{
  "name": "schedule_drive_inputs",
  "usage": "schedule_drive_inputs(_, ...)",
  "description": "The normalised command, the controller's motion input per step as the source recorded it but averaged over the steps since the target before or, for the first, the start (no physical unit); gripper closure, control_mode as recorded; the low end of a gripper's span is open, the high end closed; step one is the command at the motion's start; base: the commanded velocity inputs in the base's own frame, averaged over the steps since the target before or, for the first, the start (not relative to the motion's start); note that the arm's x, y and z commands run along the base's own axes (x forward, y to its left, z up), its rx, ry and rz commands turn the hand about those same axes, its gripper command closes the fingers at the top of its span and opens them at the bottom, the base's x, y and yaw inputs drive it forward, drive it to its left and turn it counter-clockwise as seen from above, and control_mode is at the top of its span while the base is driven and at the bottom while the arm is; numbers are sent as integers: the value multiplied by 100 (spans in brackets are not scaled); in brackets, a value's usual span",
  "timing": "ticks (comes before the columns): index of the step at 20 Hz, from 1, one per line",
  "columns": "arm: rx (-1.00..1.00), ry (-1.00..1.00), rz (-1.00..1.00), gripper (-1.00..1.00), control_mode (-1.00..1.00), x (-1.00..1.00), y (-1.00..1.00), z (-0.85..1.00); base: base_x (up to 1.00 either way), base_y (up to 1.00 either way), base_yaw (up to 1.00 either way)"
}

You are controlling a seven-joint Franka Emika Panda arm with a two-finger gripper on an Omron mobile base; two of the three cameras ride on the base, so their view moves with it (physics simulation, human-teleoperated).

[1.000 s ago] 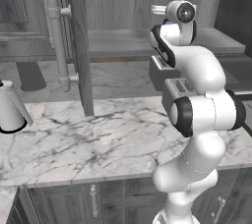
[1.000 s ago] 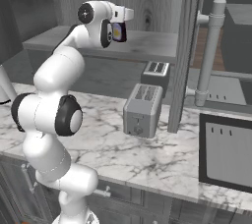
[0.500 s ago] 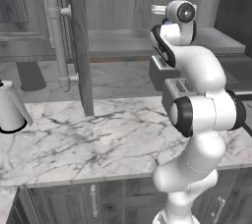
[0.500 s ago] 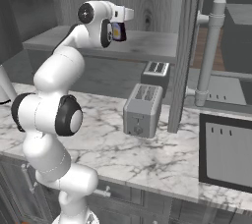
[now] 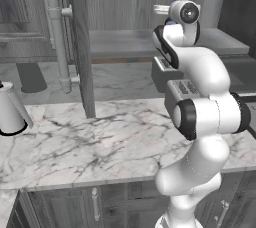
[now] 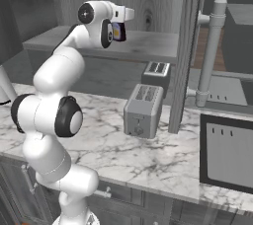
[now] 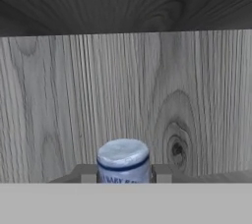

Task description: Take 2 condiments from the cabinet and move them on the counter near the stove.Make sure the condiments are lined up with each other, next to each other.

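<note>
My gripper reaches into the open grey cabinet, just above its inner shelf. It is shut on one of the condiments, a dark-brown sauce bottle with a yellow label. In the hand view the bottle's blue cap stands upright between my two fingertips, which press on either side, with the cabinet's wooden back wall behind it. The marble counter lies below. The stove's black front is at the right edge of the right base view.
The open cabinet door with its pale bar handle hangs left of the arm. A second door and handle hang to its right. A grey toaster stands on the counter under the shelf. A pale kettle is far left.
The fingers have closed onto the sauce bottle. The arm and the bottle have stayed where they were.
</note>
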Motion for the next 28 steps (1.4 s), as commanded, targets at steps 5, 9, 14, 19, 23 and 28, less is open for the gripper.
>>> schedule_drive_inputs(5, 0, -3, 0, 100, -100, -5, -1, 9, 0, 0, 0)
schedule_drive_inputs(9, 0, -1, 0, 100, -100, -4, -1, 12, 0, 0, 0)
schedule_drive_inputs(14, 0, 0, 0, 100, -100, 0, -1, 0, 0, 0, 0)
schedule_drive_inputs(19, 0, 0, 0, 100, -100, -1, -8, 0, 0, 0, 0)
schedule_drive_inputs(23, 0, -4, 0, 100, -100, -12, -2, 0, 0, 0, 0)
schedule_drive_inputs(28, 0, -12, 0, 100, -100, -30, -1, 0, 0, 0, 0)
